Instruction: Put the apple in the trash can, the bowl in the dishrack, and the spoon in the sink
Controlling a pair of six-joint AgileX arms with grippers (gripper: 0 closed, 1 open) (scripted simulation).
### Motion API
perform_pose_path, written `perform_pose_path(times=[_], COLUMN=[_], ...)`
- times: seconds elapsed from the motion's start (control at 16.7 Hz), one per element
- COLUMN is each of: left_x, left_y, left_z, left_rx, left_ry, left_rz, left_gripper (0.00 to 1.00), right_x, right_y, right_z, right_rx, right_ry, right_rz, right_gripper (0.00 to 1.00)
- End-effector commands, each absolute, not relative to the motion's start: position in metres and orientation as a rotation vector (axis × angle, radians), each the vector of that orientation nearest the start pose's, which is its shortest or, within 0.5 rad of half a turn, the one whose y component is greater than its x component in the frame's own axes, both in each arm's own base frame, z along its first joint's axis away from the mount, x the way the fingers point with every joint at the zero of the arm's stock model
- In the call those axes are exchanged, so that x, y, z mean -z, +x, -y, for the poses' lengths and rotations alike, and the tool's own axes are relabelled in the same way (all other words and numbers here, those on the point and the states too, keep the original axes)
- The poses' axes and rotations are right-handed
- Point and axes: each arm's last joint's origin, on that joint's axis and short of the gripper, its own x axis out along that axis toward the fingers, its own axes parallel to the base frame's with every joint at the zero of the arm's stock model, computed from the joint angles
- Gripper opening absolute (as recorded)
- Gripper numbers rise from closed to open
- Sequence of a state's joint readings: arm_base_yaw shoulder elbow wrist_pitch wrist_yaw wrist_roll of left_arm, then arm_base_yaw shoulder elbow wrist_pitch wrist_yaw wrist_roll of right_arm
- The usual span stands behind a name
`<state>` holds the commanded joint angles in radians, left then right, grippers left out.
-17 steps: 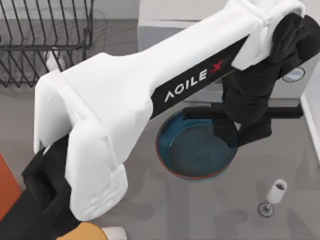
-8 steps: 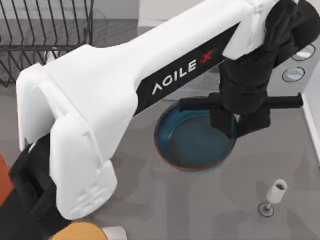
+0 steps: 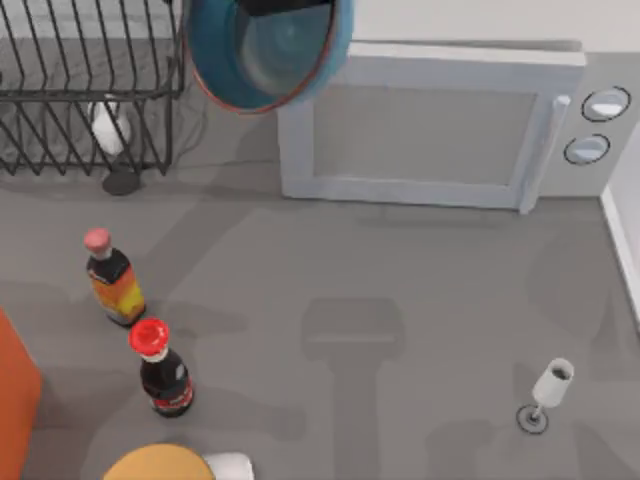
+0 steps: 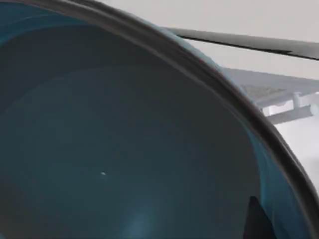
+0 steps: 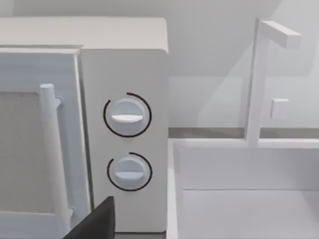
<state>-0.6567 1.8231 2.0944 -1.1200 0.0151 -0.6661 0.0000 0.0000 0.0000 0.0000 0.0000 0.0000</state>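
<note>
Grey worktop (image 3: 420, 300), surface bare across the middle. Standing on it at the back left: black wire dishrack (image 3: 90, 90), with a small dark round base (image 3: 120, 183) at its front edge. Back centre to right: white microwave (image 3: 430, 125), door shut, two dials on its right. Left side: an orange-labelled bottle (image 3: 113, 280) with a pink cap, upright, and near it a dark bottle (image 3: 162, 368) with a red cap, upright. Front right: a wine glass (image 3: 545, 392), upright, well apart from the bottles. Front left edge: a yellow-orange disc (image 3: 160, 463), and an orange object (image 3: 15, 400) at the left border.

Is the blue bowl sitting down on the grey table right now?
No, the bowl is lifted and tilted at the top view's upper edge, beside the dishrack.
</note>
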Motion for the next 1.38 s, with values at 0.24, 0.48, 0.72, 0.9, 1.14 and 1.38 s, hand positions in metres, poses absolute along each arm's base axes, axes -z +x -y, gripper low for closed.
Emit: perform_pose_path(times=[0.24, 0.48, 0.72, 0.9, 1.14, 1.38], left_x=[-0.464, -0.464, -0.435, -0.42, -0.418, -0.415], left_y=[0.266, 0.211, 0.184, 0.181, 0.181, 0.194], left_z=[0.105, 0.022, -0.017, -0.028, -0.029, -0.03], left_rx=[0.317, 0.194, 0.063, 0.023, 0.02, 0.021], left_ry=[-0.393, -0.26, -0.079, -0.006, 0.0, 0.001], left_rz=[-0.513, -0.158, -0.015, 0.001, 0.0, -0.006], left_gripper=[0.0, 0.0, 0.0, 0.0, 0.0, 0.0], right_x=[-0.16, -0.16, -0.16, -0.16, -0.16, -0.16], right_y=[0.106, 0.106, 0.106, 0.106, 0.106, 0.106], right_z=[0.001, 0.001, 0.001, 0.001, 0.001, 0.001], right_rx=[0.0, 0.0, 0.0, 0.0, 0.0, 0.0], right_ry=[0.0, 0.0, 0.0, 0.0, 0.0, 0.0], right_rz=[0.0, 0.0, 0.0, 0.0, 0.0, 0.0], right_gripper=[1.0, 1.0, 1.0, 1.0, 1.0, 1.0])
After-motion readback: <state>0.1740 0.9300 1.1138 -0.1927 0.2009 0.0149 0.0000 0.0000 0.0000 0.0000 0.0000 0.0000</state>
